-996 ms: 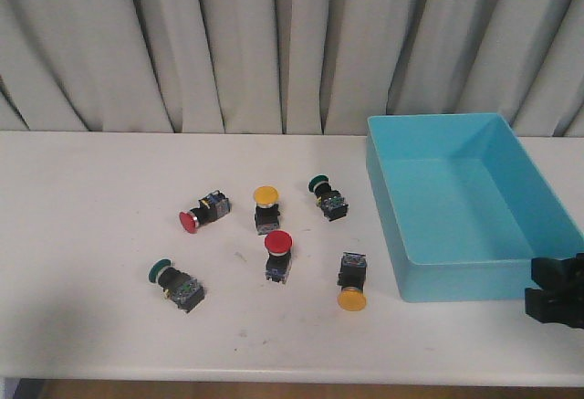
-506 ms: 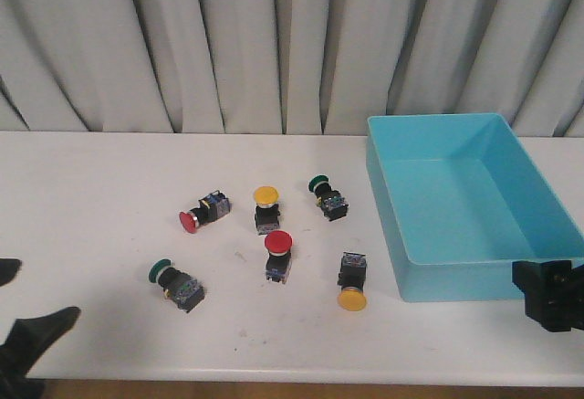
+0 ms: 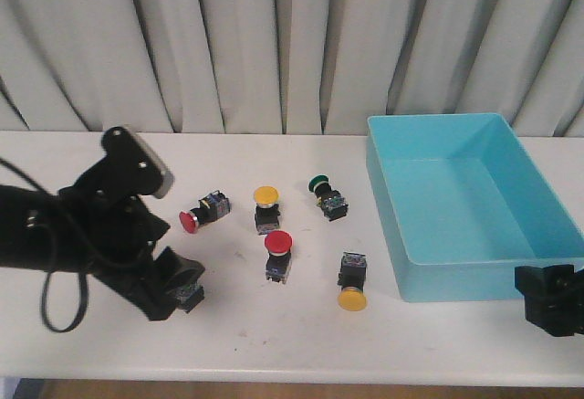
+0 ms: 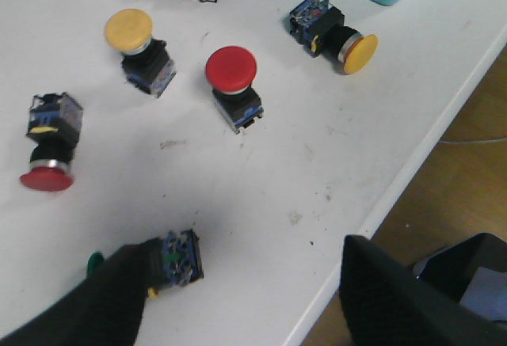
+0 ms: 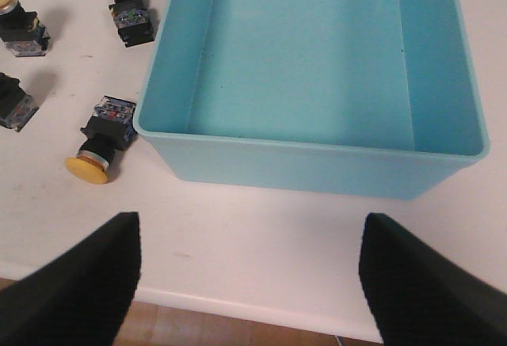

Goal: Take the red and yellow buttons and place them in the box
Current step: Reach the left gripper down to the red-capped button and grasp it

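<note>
Nearest the table's front edge, at far right: right gripper, fingers spread wide and empty in its wrist view, hovering just short of the box. Near left: left gripper, jaws wide apart, holding nothing, above the table; one finger partly hiding a green-capped switch lying on its side, real contact impossible to judge. Slightly farther back, right of centre: a yellow button tipped over, cap toward the front edge, just beside the box's near left corner but apart from it. Next back, mid-table: a red button standing cap-up. Behind that: a second yellow button, cap-up, close to the red one without touching. Left of it, near the left arm's wrist: another red button on its side, cap pointing left. Farther right, at about the same depth: a second green-capped switch, tilted. Farthest and right: box walls reaching back toward the grey curtain, interior bare turquoise, no buttons inside.
</note>
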Controlling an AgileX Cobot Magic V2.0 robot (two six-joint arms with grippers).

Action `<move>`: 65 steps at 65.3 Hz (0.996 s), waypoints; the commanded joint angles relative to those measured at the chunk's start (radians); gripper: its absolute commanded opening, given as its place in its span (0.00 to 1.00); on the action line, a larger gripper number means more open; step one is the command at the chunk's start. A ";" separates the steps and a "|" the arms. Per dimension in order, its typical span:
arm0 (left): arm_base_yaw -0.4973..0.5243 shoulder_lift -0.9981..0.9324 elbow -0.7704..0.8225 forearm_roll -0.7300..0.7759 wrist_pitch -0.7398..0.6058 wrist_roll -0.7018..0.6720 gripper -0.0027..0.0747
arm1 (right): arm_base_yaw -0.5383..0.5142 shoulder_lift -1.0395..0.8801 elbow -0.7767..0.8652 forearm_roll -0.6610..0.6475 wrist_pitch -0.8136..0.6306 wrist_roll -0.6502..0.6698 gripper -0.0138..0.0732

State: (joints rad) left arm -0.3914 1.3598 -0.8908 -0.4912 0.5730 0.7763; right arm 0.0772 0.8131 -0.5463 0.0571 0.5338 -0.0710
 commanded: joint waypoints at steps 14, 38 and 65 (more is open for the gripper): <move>-0.124 0.273 -0.259 0.124 -0.110 -0.241 0.69 | -0.006 0.002 -0.033 0.001 -0.062 -0.009 0.78; -0.224 0.516 -0.549 0.549 -0.021 -0.770 0.69 | -0.006 0.002 -0.033 0.001 -0.065 -0.009 0.78; -0.227 0.656 -0.629 0.526 -0.009 -0.863 0.69 | -0.006 0.002 -0.033 0.001 -0.065 -0.009 0.78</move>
State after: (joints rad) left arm -0.6147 2.0476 -1.4896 0.0410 0.6087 -0.0574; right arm 0.0772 0.8131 -0.5463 0.0571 0.5330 -0.0718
